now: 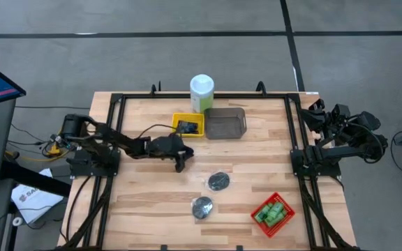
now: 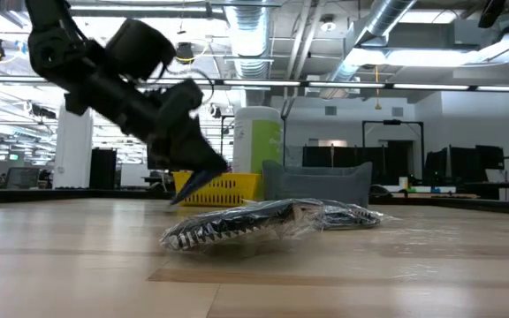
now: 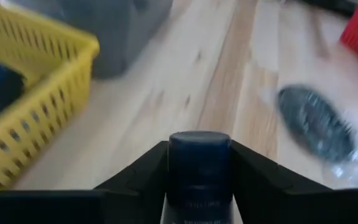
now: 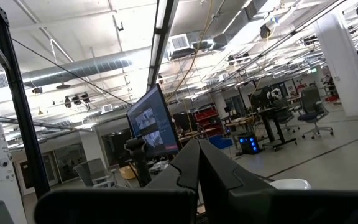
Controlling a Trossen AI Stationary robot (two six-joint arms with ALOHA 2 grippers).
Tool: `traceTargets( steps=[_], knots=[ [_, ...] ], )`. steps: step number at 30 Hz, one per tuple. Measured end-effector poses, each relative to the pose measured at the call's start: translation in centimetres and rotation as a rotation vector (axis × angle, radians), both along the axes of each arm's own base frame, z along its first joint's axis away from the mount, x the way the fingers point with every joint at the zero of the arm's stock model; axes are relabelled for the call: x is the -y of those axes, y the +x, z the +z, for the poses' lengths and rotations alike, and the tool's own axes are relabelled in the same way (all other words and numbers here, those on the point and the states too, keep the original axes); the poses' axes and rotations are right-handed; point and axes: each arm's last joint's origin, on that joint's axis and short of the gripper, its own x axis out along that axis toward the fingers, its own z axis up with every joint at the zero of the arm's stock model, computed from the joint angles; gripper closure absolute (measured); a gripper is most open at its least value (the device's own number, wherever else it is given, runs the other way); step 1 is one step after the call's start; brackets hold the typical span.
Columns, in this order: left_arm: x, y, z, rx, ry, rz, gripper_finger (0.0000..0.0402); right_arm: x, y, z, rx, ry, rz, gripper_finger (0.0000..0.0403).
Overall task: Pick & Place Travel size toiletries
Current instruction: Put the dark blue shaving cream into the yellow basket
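Dark blue and flat, a tube sits squeezed between the two black fingers of the left gripper, which are closed partway around it. The gripper hangs over the wooden table, tipped down. Just behind it is the yellow tray, with more dark blue things inside. Next to that tray is the grey tray, and behind both stands the tall pale green canister with a white lid. On the other side of the gripper, a little way off, a round dark disc lies flat on the table, and a second disc lies just past it. Farther still is the red tray with the bright green bottles in it. The right gripper waits far away at the table's right edge, lifted up, with its fingers pressed together and nothing in them.
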Motion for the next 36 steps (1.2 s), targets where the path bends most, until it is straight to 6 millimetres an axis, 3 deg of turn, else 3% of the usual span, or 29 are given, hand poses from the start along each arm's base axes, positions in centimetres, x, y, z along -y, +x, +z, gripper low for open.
traceTargets(
  steps=[6,18,25,36],
  knots=[
    [-1.2,-0.5,3.6,0.117,0.13,0.033,0.028,0.0,0.0,0.0,0.0,0.0,0.0,0.0402],
    [-7.8,-3.3,7.3,0.147,0.358,0.244,0.0276,0.0,-0.1,0.1,0.017,0.005,0.001,0.0402],
    [-11.0,-3.7,7.5,0.125,0.39,0.239,0.0275,0.0,-0.1,0.2,0.023,0.005,0.002,0.0402],
    [-12.4,-0.7,4.7,-0.002,0.43,0.078,0.0275,0.0,-0.1,0.2,0.023,0.006,0.001,0.0402]
  ],
)
